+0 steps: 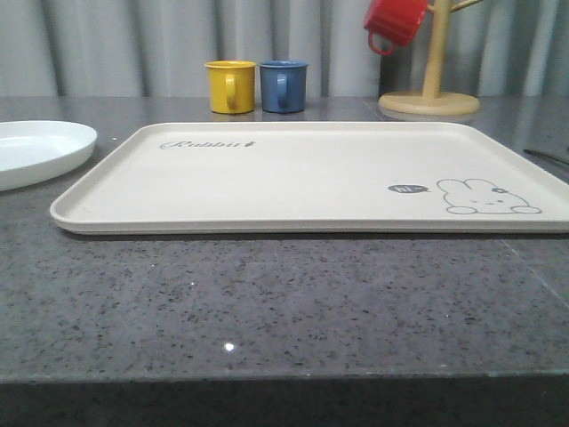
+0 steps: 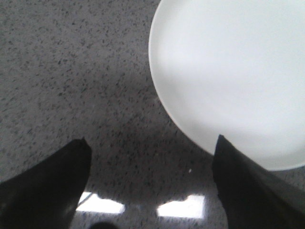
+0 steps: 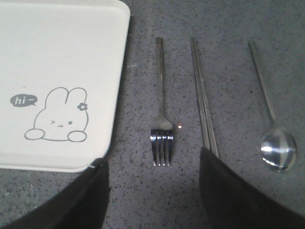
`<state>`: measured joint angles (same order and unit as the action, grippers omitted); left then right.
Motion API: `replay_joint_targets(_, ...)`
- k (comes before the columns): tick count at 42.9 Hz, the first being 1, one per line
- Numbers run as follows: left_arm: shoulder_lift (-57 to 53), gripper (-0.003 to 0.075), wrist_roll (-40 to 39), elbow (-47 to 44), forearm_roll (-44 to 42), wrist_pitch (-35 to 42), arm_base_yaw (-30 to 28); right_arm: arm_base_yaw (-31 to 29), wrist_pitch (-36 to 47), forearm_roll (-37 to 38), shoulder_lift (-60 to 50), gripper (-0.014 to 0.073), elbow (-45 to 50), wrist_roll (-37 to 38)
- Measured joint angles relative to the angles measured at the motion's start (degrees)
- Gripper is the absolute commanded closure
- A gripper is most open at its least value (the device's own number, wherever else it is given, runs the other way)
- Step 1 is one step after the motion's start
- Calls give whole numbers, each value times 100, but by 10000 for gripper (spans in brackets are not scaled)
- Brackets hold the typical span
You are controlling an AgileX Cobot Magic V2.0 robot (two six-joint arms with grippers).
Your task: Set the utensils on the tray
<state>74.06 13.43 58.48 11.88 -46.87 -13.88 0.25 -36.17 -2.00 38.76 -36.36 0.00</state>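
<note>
The cream tray (image 1: 311,169) with its rabbit drawing lies empty in the middle of the table. A white plate (image 1: 36,151) rests on the counter to its left. My left gripper (image 2: 151,143) hangs open over bare counter, at the edge of the white plate (image 2: 233,76). In the right wrist view a silver fork (image 3: 161,109), flat metal chopsticks (image 3: 203,98) and a shiny spoon (image 3: 271,124) lie side by side on the counter beside the tray's corner (image 3: 62,81). My right gripper (image 3: 153,164) is open above the fork's tines, holding nothing.
A yellow mug (image 1: 229,85) and a blue mug (image 1: 284,85) stand behind the tray. A wooden mug tree (image 1: 430,84) with a red mug (image 1: 396,21) hanging on it stands at the back right. Grey speckled counter (image 1: 267,302) stretches in front of the tray.
</note>
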Motion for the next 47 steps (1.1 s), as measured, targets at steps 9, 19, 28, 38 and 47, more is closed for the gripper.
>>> replay_joint_targets(9,856,220,850,364,1355,316,-491,0,0,0,0,144,0,0)
replay_joint_targets(19,1634,323,902,742,1485,438,-351,0,0,0,0,144,0,0)
replay_joint_targets(28,2088,398,915,1007,1519,475,-186,0,0,0,0,144,0,0)
replay_joint_targets(38,2220,615,943,1043,1447,486,-177,0,-9,0,0,144,0,0)
replay_joint_targets(47,2244,741,945,1043,1444,474,-177,0,-9,0,0,144,0,0)
